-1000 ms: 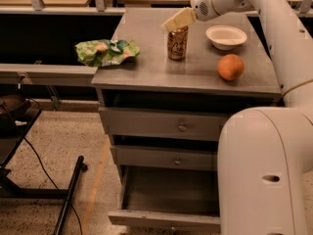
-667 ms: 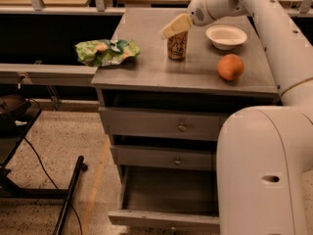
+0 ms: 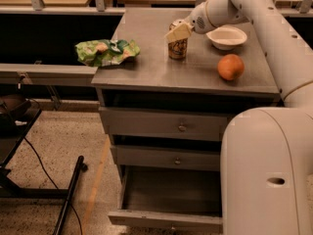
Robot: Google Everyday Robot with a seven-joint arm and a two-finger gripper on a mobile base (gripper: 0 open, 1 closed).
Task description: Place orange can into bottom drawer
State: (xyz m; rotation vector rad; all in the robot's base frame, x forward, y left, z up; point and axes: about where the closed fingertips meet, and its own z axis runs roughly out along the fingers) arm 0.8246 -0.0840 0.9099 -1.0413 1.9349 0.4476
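The orange can (image 3: pixel 177 49) stands upright on the grey cabinet top (image 3: pixel 146 58), near the middle back. My gripper (image 3: pixel 179 32) has reached in from the right and sits at the can's upper part. One pale fingertip (image 3: pixel 177 33) lies in front of the can and the other is hidden behind it. The gripper looks open around the can, which still rests on the top. The bottom drawer (image 3: pixel 166 218) is pulled out below, and its inside looks empty.
A green snack bag (image 3: pixel 105 51) lies at the cabinet top's left edge. A white bowl (image 3: pixel 227 37) and a round orange fruit (image 3: pixel 230 66) sit to the right of the can. Two knobbed drawers (image 3: pixel 182 128) are shut. My white arm body (image 3: pixel 266 170) fills the lower right.
My gripper has moved down from beside the can's top to around its upper part. The can, bowl, fruit and bag have not moved.
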